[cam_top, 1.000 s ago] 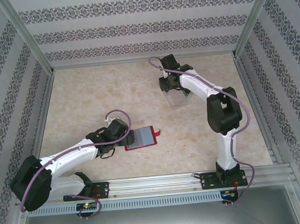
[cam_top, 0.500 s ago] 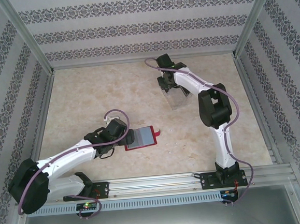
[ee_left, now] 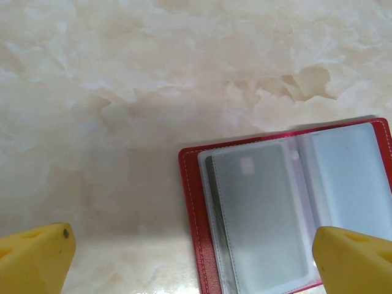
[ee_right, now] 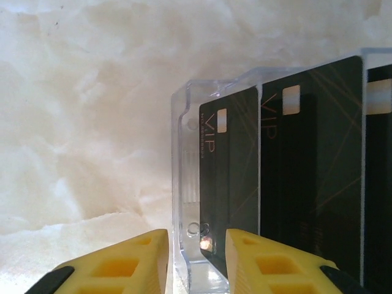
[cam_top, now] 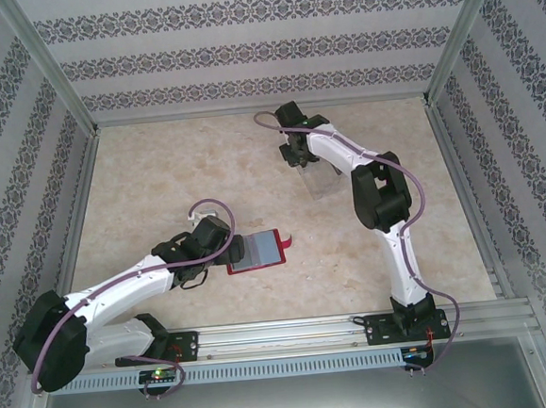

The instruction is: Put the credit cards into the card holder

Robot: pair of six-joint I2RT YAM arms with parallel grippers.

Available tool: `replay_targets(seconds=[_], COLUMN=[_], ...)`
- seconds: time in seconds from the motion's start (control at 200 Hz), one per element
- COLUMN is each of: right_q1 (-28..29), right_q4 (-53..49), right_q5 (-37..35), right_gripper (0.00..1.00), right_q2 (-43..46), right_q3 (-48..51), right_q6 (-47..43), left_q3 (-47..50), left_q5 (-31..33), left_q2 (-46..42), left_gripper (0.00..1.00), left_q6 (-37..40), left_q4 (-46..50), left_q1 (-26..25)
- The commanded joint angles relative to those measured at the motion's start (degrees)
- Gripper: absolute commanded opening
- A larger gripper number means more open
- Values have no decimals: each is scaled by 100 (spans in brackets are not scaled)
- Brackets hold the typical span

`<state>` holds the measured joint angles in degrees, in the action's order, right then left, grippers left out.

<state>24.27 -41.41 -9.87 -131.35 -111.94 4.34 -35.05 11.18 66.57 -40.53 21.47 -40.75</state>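
Note:
The card holder [cam_top: 256,251], a red wallet, lies open on the table with its grey-blue sleeves up and its snap tab [cam_top: 288,243] on the right. My left gripper [cam_top: 228,253] is open at the wallet's left edge. In the left wrist view the wallet [ee_left: 193,202] lies between the wide-apart yellow fingertips [ee_left: 35,257], and a dark strip shows in its left sleeve. Black credit cards [ee_right: 229,171] marked VIP stand upright in a clear slotted stand [ee_right: 184,184]. My right gripper [ee_right: 196,266] is open, its fingers either side of the stand's end wall and the first card's lower corner.
The clear stand [cam_top: 323,183] sits at the far middle of the marble table, its left end at my right gripper [cam_top: 300,156]. Metal frame rails [cam_top: 456,190] and patterned walls border the table on three sides. Bare marble lies left of the stand and beyond the wallet.
My right arm has swung its wrist leftward and a little farther back over the stand, with the elbow folding in. The left arm and the wallet have not moved.

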Motion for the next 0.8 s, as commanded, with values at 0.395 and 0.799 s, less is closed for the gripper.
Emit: replay_targets(seconds=[0.395,0.799], right_q1=[79,108], right_q4=[-50,12], right_q5=[-591,-699], right_gripper=[33,34], right_q2=[205,139], right_q3=[-207,-229], right_q6=[-207,-219], left_q3=[52,45], left_q5=[55,34], left_q2=[-41,17], left_gripper=[100,100], left_q6=[23,35], left_q4=[8,-25], left_q1=[76,76])
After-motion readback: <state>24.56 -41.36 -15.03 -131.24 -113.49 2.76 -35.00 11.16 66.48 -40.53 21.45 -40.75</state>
